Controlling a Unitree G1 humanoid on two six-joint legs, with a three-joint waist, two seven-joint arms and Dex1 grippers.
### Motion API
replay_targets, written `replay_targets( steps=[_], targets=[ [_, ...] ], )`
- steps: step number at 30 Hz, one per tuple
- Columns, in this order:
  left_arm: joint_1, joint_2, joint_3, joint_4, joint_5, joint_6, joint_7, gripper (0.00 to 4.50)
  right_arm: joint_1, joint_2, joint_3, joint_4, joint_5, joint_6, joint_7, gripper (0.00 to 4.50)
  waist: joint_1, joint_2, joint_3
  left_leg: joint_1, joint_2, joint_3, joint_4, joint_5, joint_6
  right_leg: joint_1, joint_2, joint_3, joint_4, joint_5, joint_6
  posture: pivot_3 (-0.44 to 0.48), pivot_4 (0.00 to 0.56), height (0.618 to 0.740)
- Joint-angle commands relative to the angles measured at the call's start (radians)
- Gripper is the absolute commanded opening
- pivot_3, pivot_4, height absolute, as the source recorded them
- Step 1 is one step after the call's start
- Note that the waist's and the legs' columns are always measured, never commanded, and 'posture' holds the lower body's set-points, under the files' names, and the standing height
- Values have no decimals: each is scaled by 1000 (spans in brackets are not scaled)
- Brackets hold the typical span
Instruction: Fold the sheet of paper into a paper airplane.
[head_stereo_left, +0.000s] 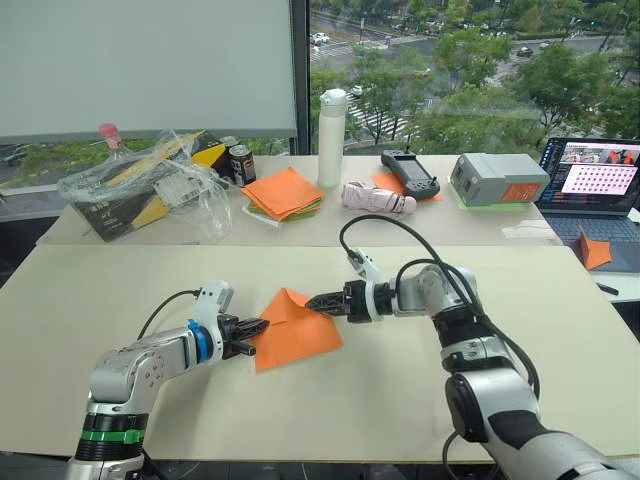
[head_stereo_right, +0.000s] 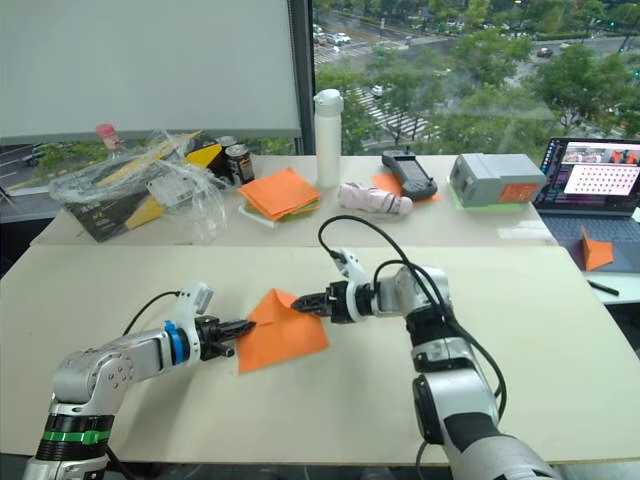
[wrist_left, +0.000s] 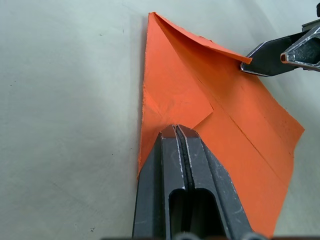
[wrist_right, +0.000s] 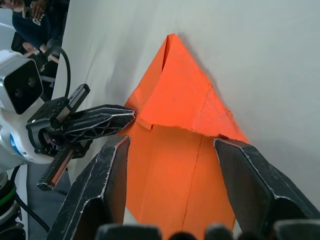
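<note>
The sheet of paper (head_stereo_left: 296, 326) lies on the cream table (head_stereo_left: 120, 300) between my two grippers. It is bright orange and partly folded, with two top corners turned in to a point (wrist_right: 170, 42) and a centre crease. My left gripper (wrist_left: 176, 129) is shut, and its tips rest on the paper's left edge by a small folded flap. From the other side my right gripper (wrist_right: 172, 142) is open, its fingers spread at the paper's edge near the point. One of its fingertips (wrist_left: 262, 60) touches the raised flap's edge.
On the back table stand a stack of orange and green sheets (head_stereo_left: 284, 192), a white bottle (head_stereo_left: 331, 137), a plastic-wrapped box (head_stereo_left: 150, 185), a black can (head_stereo_left: 241, 163), a controller (head_stereo_left: 409, 172), a grey box (head_stereo_left: 497, 178) and a laptop (head_stereo_left: 597, 185). A small orange folded piece (head_stereo_left: 594, 250) lies at the far right.
</note>
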Motion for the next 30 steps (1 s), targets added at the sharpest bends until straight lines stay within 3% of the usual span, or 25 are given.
replay_targets(
  steps=[1,4,5,13,18,23,30],
  targets=[
    [28,1,-19,22,9,33,17,0,-22,-2,-24,-3,16,-17,-12,2984,0,0,0,0,0,0,0,0,0,0,0,0,0,0,0,0,150,740],
    [26,1,-20,23,9,34,16,0,-18,-15,-27,-29,25,-22,0,2984,0,0,0,0,0,0,0,0,0,0,0,0,0,0,0,0,150,740],
    [26,1,-21,23,9,34,16,0,-16,-20,-28,-40,29,-24,4,2751,0,0,0,0,0,0,0,0,0,0,0,0,0,0,0,0,150,740],
    [21,2,-25,28,9,33,14,0,86,-122,92,-261,32,-67,122,57,2,0,0,-1,0,0,0,0,0,0,0,0,-1,0,0,0,150,740],
    [23,3,-25,28,6,34,15,0,252,-296,285,-506,-8,-228,305,19,8,0,0,-3,0,0,0,0,1,0,0,-1,-3,0,0,0,150,740],
    [21,5,-29,33,6,33,13,0,385,-432,405,-638,-80,-443,404,19,10,0,0,-3,0,1,0,-1,1,0,0,-1,-6,0,0,0,150,740],
    [12,6,-36,42,8,30,10,0,425,-431,439,-632,-174,-606,372,19,13,0,0,-2,0,1,0,-1,1,2,0,-1,-6,0,0,0,150,740]
  ],
)
